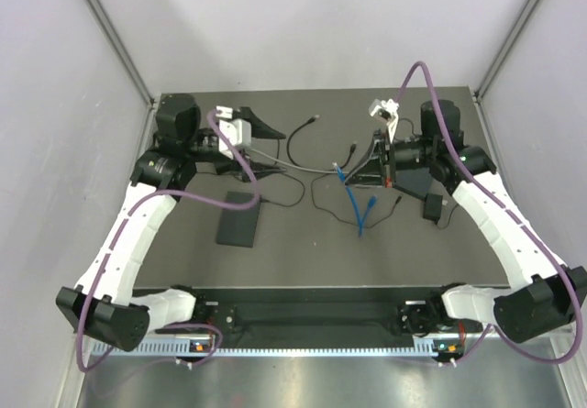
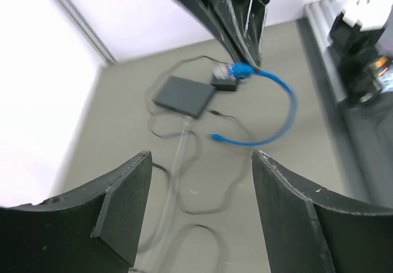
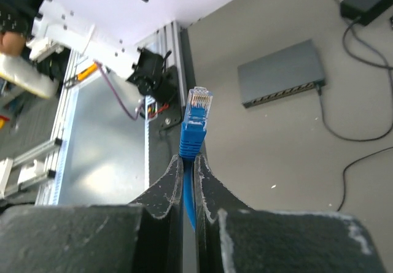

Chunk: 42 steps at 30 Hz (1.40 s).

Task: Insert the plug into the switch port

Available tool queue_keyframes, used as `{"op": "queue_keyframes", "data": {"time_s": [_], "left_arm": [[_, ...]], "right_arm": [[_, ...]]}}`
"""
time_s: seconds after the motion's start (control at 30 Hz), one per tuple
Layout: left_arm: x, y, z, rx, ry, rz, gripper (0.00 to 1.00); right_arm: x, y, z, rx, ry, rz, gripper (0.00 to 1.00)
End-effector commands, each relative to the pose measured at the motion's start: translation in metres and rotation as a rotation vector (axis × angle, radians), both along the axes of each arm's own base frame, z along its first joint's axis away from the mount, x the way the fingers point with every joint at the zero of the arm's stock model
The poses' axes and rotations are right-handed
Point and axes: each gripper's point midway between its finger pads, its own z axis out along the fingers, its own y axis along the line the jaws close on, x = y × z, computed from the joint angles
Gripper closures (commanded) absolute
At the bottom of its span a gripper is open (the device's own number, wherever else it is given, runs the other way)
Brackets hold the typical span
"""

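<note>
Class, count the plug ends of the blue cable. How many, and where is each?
2. The held plug sticks out of the shut right gripper. The free plug lies on the table, at the other end of the blue cable. Neither is hidden.

Table [image 1: 312, 252] with switch [image 1: 239, 217], adapter [image 1: 432, 208], cables [image 1: 356, 202]

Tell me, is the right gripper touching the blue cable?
Touching. The right wrist view shows the right gripper shut on the blue cable just below its plug, with no gap on either side.
</note>
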Motion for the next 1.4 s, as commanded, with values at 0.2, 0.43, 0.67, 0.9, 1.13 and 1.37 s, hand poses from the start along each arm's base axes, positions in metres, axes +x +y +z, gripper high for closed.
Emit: {"op": "queue_keyframes", "data": {"time_s": [0.2,0.43,0.67,0.9,1.13,1.37], "left_arm": [[-0.031,-0.042,-0.005,0.138,-0.515,-0.154,0.3],[-0.035,-0.07,-0.023,0.207,-0.679,-0.226,0.36],[-0.051,-0.075,-0.054,0.294,-0.725,-0.341,0.4],[-0.063,-0.081,-0.062,0.307,-0.73,-0.379,0.5],[-0.064,-0.082,-0.069,0.344,-0.699,-0.356,0.93],[-0.045,-0.072,-0.001,0.109,-0.321,-0.064,1.0]], "right_arm": [[-0.039,0.009,0.008,0.007,-0.088,0.165,1.0],[-0.051,0.024,0.002,0.001,-0.058,0.237,1.0],[-0.054,0.034,-0.002,-0.006,-0.035,0.277,1.0],[-0.055,0.043,-0.008,-0.024,-0.022,0.292,1.0],[-0.048,0.048,-0.007,-0.051,-0.048,0.278,0.98],[0.027,0.015,0.025,-0.158,-0.297,0.004,0.02]]}}
